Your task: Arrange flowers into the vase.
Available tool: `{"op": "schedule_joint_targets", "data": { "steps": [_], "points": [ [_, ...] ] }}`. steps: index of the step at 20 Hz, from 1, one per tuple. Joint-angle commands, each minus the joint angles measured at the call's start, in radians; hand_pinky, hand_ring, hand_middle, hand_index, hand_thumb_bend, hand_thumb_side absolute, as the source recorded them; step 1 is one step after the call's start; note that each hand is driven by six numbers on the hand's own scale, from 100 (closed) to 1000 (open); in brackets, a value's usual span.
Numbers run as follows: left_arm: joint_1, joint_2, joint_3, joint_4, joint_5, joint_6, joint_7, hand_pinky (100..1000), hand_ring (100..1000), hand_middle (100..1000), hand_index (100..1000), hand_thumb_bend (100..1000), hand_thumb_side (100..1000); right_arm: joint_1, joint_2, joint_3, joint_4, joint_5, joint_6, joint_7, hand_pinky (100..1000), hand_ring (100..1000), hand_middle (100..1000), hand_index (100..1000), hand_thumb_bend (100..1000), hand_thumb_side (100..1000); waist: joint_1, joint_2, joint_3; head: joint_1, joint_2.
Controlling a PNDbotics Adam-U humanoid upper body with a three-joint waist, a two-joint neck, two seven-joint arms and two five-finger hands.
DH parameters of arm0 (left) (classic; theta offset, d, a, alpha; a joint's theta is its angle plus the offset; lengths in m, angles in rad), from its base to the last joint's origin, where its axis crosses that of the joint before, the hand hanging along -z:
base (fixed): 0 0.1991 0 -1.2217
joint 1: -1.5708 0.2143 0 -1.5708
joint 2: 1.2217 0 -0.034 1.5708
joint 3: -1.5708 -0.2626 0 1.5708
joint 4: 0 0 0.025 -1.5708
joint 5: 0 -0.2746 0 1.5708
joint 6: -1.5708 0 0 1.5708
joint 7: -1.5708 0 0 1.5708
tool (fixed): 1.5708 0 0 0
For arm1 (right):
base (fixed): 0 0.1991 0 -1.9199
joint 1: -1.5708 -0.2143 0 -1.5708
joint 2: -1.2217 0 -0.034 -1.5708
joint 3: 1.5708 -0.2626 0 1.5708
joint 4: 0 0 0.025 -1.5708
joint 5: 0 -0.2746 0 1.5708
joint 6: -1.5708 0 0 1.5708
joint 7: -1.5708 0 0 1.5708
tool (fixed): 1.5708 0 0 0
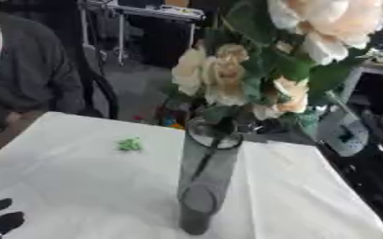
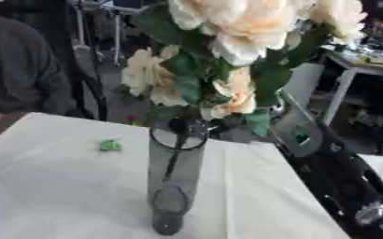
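White cloth table [image 1: 88,186]: covers most of both views, flat, bare near the front edge.
Flowers [image 1: 227,74]: cream and peach blooms with dark green leaves, bunched above the vase mouth; likely light, soft, artificial-looking; petals crush easily, so take by the stems, not the heads. Top blooms cut off by the upper edge.
Vase [image 1: 204,182]: tall smoked-glass cylinder, upright, middle of the table, stems inside. Probably smooth, slippery, breakable; top-heavy with the bunch in, so steady low on the wall if touched.
Stem [image 2: 175,158]: 1 dark stem visible through the glass, slanting down; count of the rest not readable through the tint.
Left hand [image 1: 0,219]: lower left corner of the left eye view, only dark fingertips showing, pointing up, relaxed, holding nothing, well apart from the vase.
Green scrap [image 1: 129,144]: small, on the cloth left of the vase; maybe a leaf, cannot tell.
Right hand: right of the vase, in both views.
Task read: flowers look already seated.
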Motion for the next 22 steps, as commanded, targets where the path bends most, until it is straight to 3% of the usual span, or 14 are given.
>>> {"op": "schedule_joint_targets", "data": {
  "steps": [1,22],
  "points": [
    [-0.01,0.012,0.008,-0.013,-0.001,-0.003,0.003,831,764,798,824,884,650,-0.011,-0.035,-0.013,0.007,-0.004,0.004,0.011,987,1000,894,1000,312,851,0.008,-0.011,-0.002,0.005,-0.012],
    [-0.007,0.011,0.011,-0.011,-0.001,-0.005,0.006,831,764,798,824,888,652,0.015,-0.041,-0.024,0.035,-0.01,0.015,0.012,987,1000,894,1000,300,871,0.014,-0.008,-0.015,0.011,-0.01]
  ]
}}
